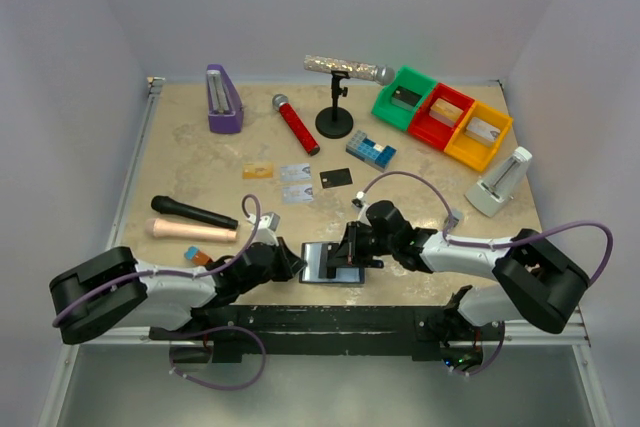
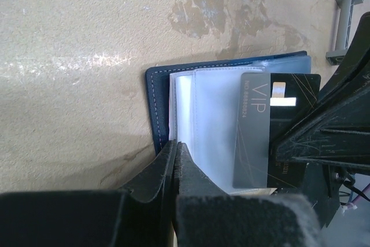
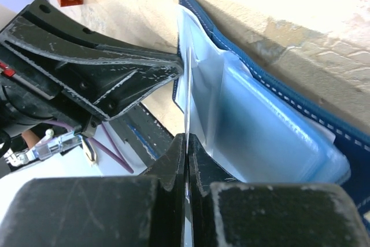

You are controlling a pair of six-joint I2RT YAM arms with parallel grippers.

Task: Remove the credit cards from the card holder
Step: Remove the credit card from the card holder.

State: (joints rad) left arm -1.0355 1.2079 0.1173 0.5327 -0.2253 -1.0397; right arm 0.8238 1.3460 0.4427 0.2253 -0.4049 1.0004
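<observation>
The card holder (image 1: 322, 265) lies open near the table's front edge, dark blue with clear inner sleeves (image 2: 211, 120). My left gripper (image 1: 290, 261) is shut on its near-left edge (image 2: 175, 144). A dark grey credit card (image 2: 254, 131) marked VIP sticks partly out of a sleeve. My right gripper (image 1: 352, 252) is shut on that card, which shows edge-on between its fingers (image 3: 187, 138). Other credit cards lie farther back on the table: a gold one (image 1: 258, 171), two silver ones (image 1: 295, 171) (image 1: 296, 193) and a dark one (image 1: 336, 177).
A black microphone (image 1: 193, 212) and a tan handle (image 1: 192, 231) lie at the left, with a small orange-and-blue block (image 1: 197, 256) by the left arm. Farther back are a red microphone (image 1: 296, 123), a mic stand (image 1: 335, 119), a blue-and-white brick block (image 1: 371, 150), coloured bins (image 1: 443, 117) and a purple metronome (image 1: 223, 99).
</observation>
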